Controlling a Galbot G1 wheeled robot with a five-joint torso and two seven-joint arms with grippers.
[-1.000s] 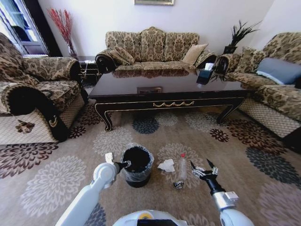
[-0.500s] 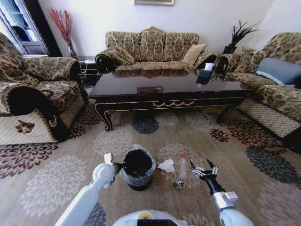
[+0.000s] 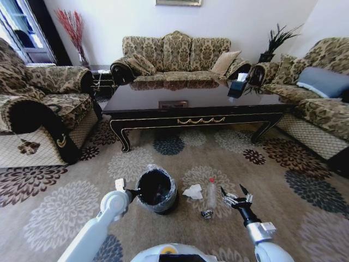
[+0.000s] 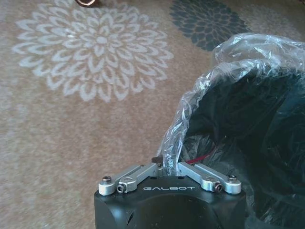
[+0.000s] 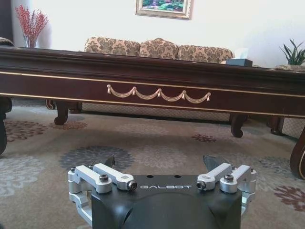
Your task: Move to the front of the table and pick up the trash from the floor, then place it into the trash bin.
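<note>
The left gripper (image 4: 164, 168) has its fingers (image 4: 153, 169) pinched on the liner rim of the trash bin (image 3: 157, 190), which now tilts more toward the robot. Beside the bin on the carpet lie the paper wad (image 3: 193, 191) and bottle (image 3: 210, 195); the right gripper (image 3: 235, 195) hovers with fingers spread, just beside the bottle.

1. Left gripper (image 4: 164, 168): black body with silver linkages, fingers pinched together on the plastic liner at the bin's rim.
2. Trash bin (image 4: 248, 143): black inside, tilted toward the camera; a thin red strand lies inside near the gripper.
3. Liner (image 4: 248, 55): thin, clear, crinkled, folded over the rim.
4. Carpet (image 4: 71, 133): tan, with pale and dark flower medallions.
</note>
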